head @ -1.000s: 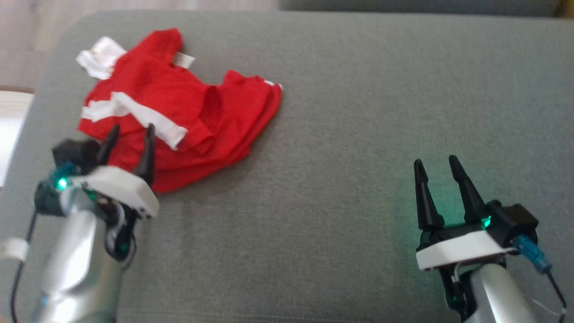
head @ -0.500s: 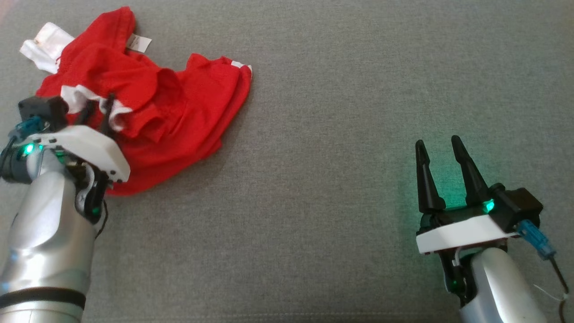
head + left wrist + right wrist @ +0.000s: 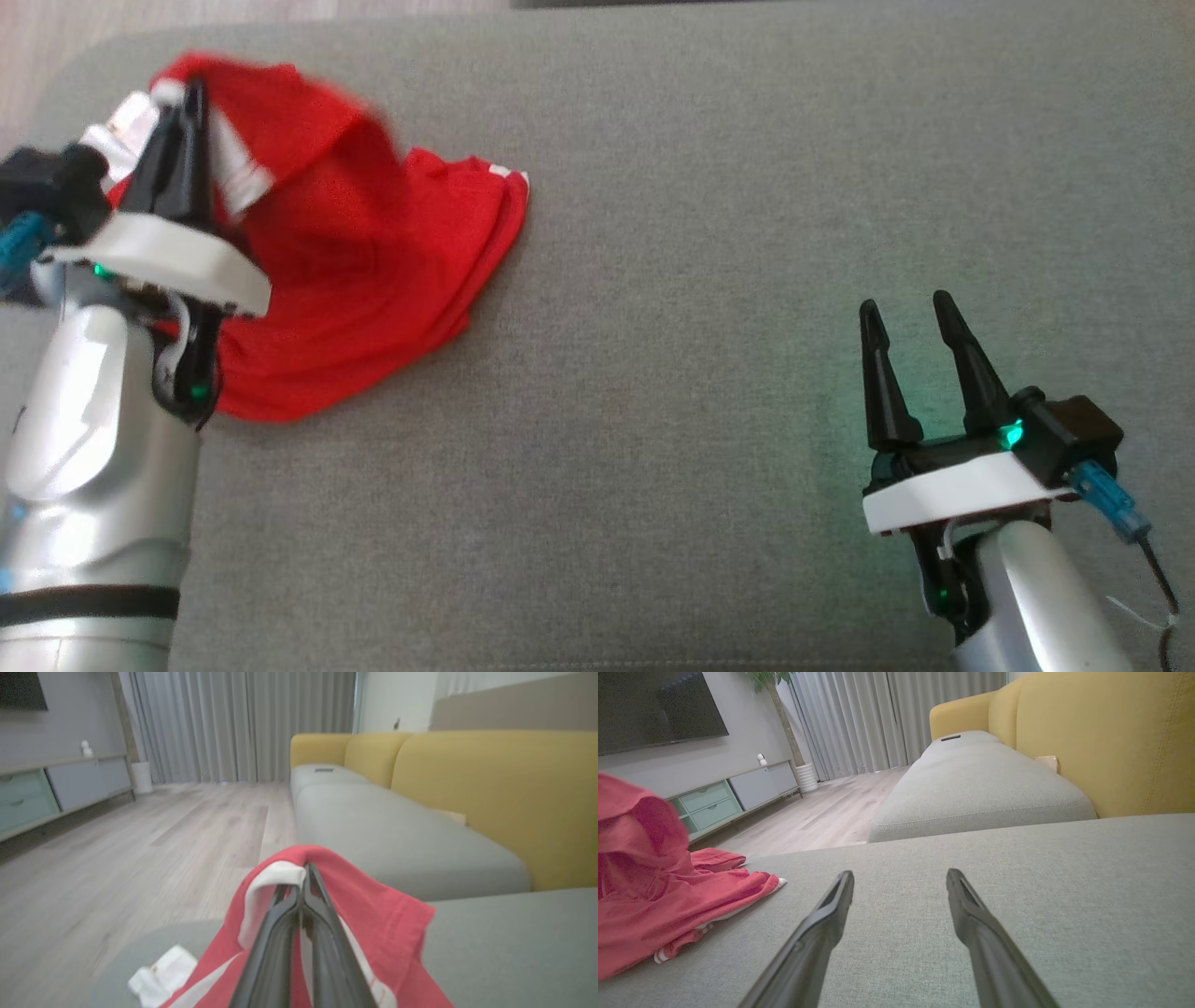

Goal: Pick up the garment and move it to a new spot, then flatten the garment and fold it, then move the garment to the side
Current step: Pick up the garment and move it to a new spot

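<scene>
Grey sofa cushion below us. Left gripper jaws clenched on red garment, white-trimmed edge, upper left of frame; rest trails on cushion. We should lift until hem clears before carrying. Right gripper released, lower right.

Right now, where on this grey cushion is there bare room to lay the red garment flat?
The wide stretch of cushion between the red garment and the open right pincer is bare, also the far right. The left end is crowded: garment plus left pincer clamped on it.
</scene>
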Tool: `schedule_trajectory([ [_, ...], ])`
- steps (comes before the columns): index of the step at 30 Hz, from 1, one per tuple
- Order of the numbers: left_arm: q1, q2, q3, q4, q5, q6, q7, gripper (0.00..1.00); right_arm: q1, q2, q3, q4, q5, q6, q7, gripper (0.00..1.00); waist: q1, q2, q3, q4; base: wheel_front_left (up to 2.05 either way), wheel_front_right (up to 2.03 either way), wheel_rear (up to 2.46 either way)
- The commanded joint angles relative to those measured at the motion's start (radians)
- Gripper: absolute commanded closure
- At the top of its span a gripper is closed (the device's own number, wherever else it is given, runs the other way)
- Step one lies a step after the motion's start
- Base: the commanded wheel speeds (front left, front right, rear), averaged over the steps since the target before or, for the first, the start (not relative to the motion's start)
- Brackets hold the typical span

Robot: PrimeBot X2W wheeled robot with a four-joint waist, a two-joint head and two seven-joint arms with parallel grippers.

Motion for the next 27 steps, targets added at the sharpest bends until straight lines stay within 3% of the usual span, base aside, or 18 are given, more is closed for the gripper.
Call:
schedule_trajectory([
  [1, -0.017, 0.031, 0.034, -0.086, -0.007, 0.004, -0.011, 1.0, -0.007, -0.005, 0.021, -0.025, 0.005, 0.008, -0.011, 0.0, 0.0, 0.0, -0.023, -0.004, 0.0, 0.0, 0.0],
  [8, 0.037, -0.024, 0.009, -0.3, 0.0, 0.019, -0.013, 1.0, 0.006, -0.005, 0.018, -0.02, 0.019, 0.008, -0.011, 0.0, 0.0, 0.0, -0.065, -0.022, 0.0, 0.0, 0.0],
  [15, 0.085, -0.114, -0.083, -0.447, 0.001, 0.039, 0.06, 1.0, 0.006, -0.005, 0.016, -0.026, 0.035, 0.008, -0.011, 0.0, 0.0, 0.0, -0.076, -0.073, 0.0, 0.0, 0.0],
  [20, 0.111, -0.174, -0.183, -0.454, -0.002, 0.068, 0.085, 1.0, -0.013, -0.005, 0.007, -0.035, 0.046, 0.008, -0.011, 0.0, 0.0, 0.0, -0.051, -0.149, 0.0, 0.0, 0.0],
  [27, 0.088, -0.195, -0.31, -0.38, -0.026, 0.121, 0.055, 1.0, -0.04, -0.005, 0.012, -0.046, 0.065, 0.008, -0.011, 0.0, 0.0, 0.0, -0.012, -0.263, 0.0, 0.0, 0.0],
])
